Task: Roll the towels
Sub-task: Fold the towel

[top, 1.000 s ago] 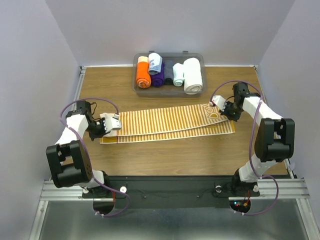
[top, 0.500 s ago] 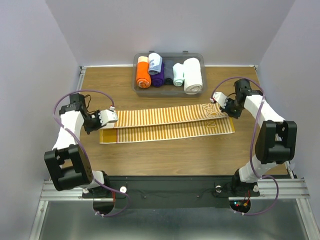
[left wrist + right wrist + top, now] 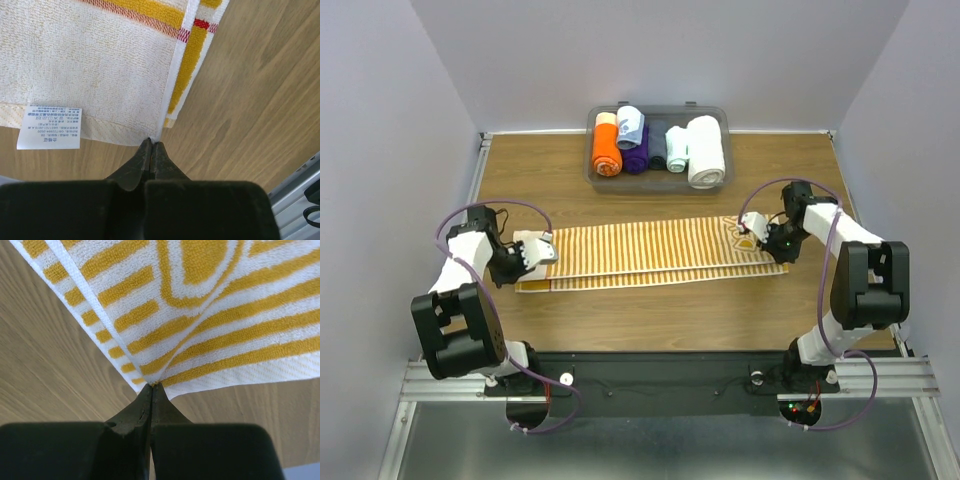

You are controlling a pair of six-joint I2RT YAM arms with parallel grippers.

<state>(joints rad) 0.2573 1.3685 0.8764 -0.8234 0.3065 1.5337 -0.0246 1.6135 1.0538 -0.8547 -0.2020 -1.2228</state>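
I clamped left tool point(image 3: 151, 145) and right tool point(image 3: 151, 386) on the striped towel's point(image 3: 650, 242) ends, stretching it taut for folding.

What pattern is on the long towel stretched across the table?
The towel has yellow-orange and white stripes, clearest in the right wrist view.

Wood-grain table point(image 3: 650, 320) is sitting boxed in by pale lavender walls point(image 3: 650, 60) on three sides. Soft even light is falling across it. Aluminium rail point(image 3: 430, 381) is running along near edge, grey floor point(image 3: 650, 450) showing below.
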